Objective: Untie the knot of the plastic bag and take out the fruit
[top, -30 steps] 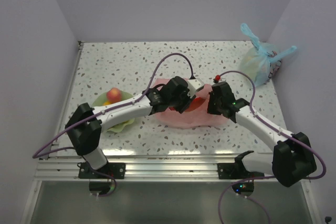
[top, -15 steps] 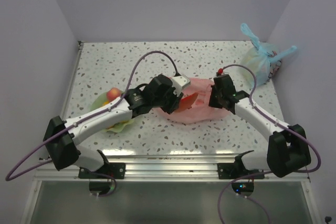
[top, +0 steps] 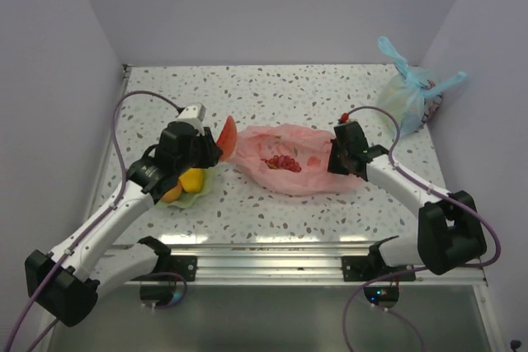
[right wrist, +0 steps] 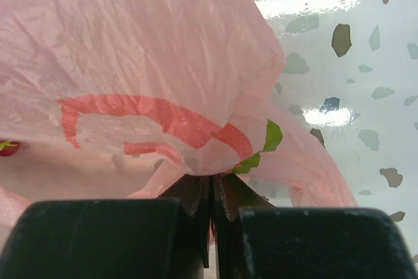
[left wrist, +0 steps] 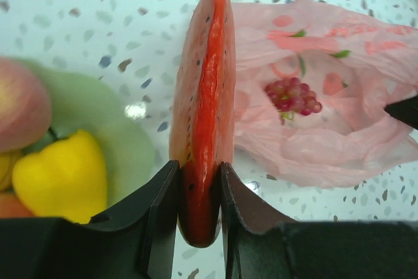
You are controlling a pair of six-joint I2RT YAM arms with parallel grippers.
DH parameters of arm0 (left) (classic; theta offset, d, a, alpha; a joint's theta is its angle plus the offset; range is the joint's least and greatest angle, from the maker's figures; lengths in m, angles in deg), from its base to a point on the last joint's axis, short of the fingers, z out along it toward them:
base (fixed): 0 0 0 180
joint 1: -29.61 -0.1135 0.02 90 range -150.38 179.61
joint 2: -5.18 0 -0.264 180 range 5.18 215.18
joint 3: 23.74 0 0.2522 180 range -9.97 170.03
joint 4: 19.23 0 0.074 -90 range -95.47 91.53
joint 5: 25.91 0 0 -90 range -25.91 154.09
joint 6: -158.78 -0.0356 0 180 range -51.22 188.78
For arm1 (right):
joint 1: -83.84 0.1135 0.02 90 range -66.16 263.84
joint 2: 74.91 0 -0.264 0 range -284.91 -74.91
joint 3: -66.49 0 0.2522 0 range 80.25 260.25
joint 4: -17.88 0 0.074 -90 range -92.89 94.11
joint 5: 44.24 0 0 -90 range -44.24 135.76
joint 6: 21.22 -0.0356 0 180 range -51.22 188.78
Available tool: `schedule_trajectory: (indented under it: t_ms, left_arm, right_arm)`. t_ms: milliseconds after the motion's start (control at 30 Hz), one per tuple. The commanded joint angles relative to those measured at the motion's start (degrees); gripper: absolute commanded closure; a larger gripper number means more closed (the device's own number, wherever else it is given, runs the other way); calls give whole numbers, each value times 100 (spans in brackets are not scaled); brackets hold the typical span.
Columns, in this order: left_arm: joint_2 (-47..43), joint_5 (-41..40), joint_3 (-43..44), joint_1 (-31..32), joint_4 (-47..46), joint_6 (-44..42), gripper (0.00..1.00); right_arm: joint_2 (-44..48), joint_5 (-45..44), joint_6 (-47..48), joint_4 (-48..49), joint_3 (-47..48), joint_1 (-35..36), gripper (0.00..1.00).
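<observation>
Left end effector [left wrist: 199, 191]: clamped on the upright watermelon slice [left wrist: 204, 89], between the green bowl [left wrist: 127, 145] and the pink bag [left wrist: 339, 129].
Right end effector [right wrist: 210, 204]: pinched shut on the bag's edge, tips buried in folds.
Bag: open mid-table [top: 289, 96], grapes [left wrist: 292, 94] inside.
Bowl: peach [left wrist: 19, 112] cut off.

No writing can be read in any view.
The plastic bag [top: 318, 177] bears only red prints [right wrist: 150, 119] with small green marks [right wrist: 271, 136] beside them. In the right wrist view they are curved bands; in the left wrist view they are faint blotches and strokes on the crinkled film. None of them forms a letter, number or brand name that can be made out.
</observation>
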Motion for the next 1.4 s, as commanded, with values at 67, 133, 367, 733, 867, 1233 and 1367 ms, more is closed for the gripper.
schedule_trajectory:
  t_ms: [67, 133, 367, 733, 867, 1233, 1367]
  left_arm:
    - [-789, -355, -633, -551, 569, 1055, 100]
    - [-1017, -346, -800, -657, 719, 1117, 100]
    - [-1264, -276, -932, -710, 1430, 1319, 100]
    - [-887, -179, -1117, -824, 1537, 1126, 91]
    - [-904, -363, -1187, -903, 1484, 1205, 71]
    - [-1036, -689, -1144, -1053, 1554, 1310, 26]
    - [-1080, -873, -802, -1044, 1817, 1293, 10]
  right_arm:
    - [-18, 63, -1, 193, -31, -25, 100]
    - [-18, 45, 8, 202, -31, -25, 100]
    - [-62, 72, 17, 202, -23, -34, 100]
    - [-27, 204, 52, 211, -40, -34, 100]
    - [70, 177, 61, 202, -93, -34, 100]
    - [289, 159, 79, 123, -84, -34, 100]
    - [360, 142, 96, 70, -49, -34, 100]
